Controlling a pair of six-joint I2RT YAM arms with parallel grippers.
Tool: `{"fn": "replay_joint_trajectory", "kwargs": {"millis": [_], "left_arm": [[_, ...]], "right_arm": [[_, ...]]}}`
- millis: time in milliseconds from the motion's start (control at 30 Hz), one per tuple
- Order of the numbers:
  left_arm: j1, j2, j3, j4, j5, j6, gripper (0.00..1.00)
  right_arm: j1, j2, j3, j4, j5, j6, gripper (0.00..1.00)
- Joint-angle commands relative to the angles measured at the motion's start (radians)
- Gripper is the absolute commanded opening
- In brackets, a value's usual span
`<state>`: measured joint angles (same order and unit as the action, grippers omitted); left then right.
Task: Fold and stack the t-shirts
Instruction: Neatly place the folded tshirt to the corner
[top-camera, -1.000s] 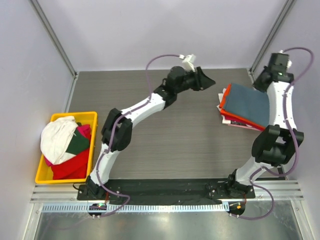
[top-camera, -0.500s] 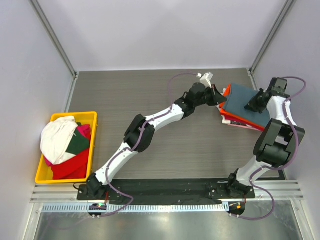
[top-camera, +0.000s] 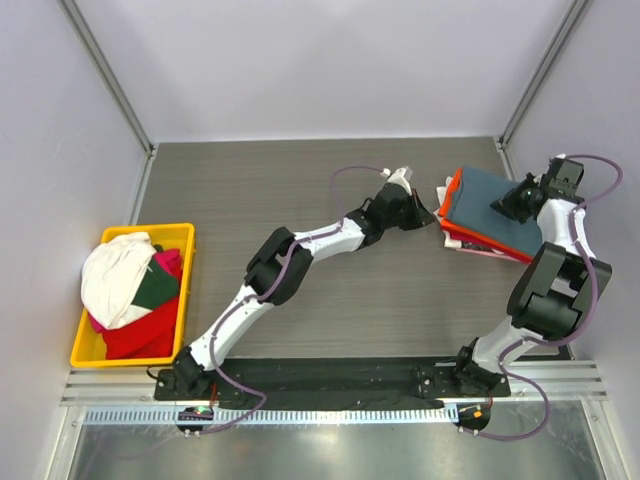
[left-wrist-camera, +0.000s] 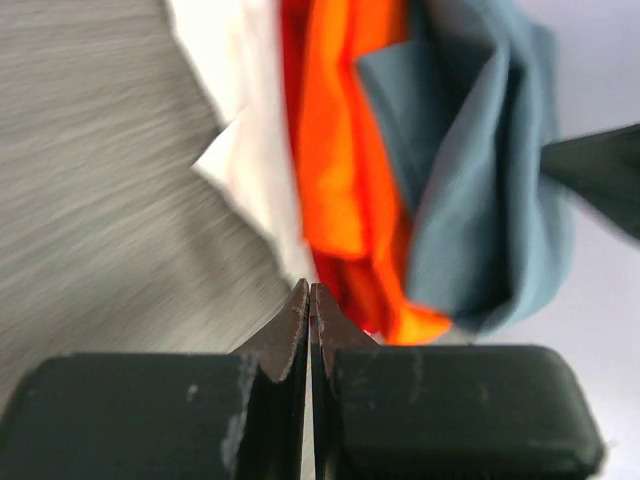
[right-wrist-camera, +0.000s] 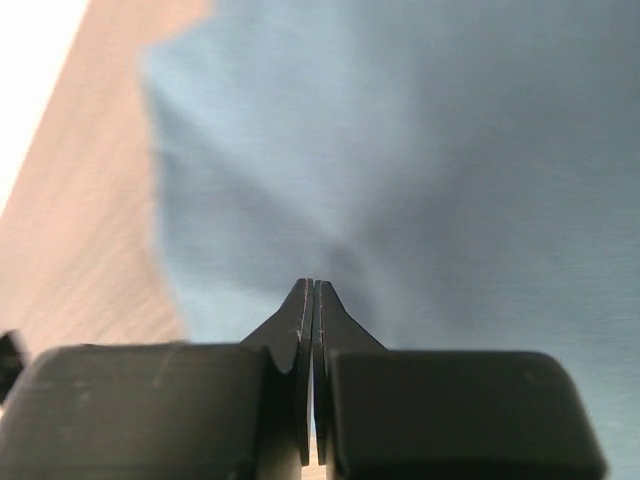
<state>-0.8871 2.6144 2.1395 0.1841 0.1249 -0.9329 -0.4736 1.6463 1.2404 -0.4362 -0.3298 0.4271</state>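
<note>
A stack of folded t-shirts lies at the table's far right: a slate blue-grey tee (top-camera: 490, 205) on top, an orange one (top-camera: 452, 190) under it, and white (top-camera: 443, 215) and red edges below. My left gripper (top-camera: 425, 215) is shut and empty, just off the stack's left edge. In the left wrist view its tips (left-wrist-camera: 311, 290) point at the white (left-wrist-camera: 245, 120), orange (left-wrist-camera: 345, 130) and blue-grey (left-wrist-camera: 480, 170) layers. My right gripper (top-camera: 507, 205) is shut, with no cloth between its jaws, over the blue-grey tee (right-wrist-camera: 420, 150); I cannot tell whether its tips (right-wrist-camera: 313, 285) touch it.
A yellow plastic bin (top-camera: 90, 355) stands at the left edge, holding a white tee (top-camera: 115, 275), a dark green one (top-camera: 158, 285) and a red one (top-camera: 140, 335). Walls and corner posts close in behind and to the right of the stack.
The left arm swung right to the stack, then drew back slightly from its edge. The right gripper came down from the far corner onto the blue-grey tee.
</note>
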Motion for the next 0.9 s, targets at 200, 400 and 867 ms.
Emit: {"fn": "replay_joint_trajectory", "kwargs": {"millis": [200, 400, 867], "left_arm": [[0.080, -0.315, -0.305, 0.219, -0.068, 0.005, 0.00], [0.137, -0.375, -0.429, 0.293, -0.042, -0.047, 0.00], [0.155, -0.444, -0.515, 0.298, -0.031, -0.027, 0.00]], "right_arm": [[0.018, -0.037, -0.045, 0.201, -0.193, 0.120, 0.01], [0.035, 0.053, -0.125, 0.393, -0.320, 0.226, 0.01], [0.055, 0.037, -0.183, 0.567, -0.373, 0.282, 0.01]]}}
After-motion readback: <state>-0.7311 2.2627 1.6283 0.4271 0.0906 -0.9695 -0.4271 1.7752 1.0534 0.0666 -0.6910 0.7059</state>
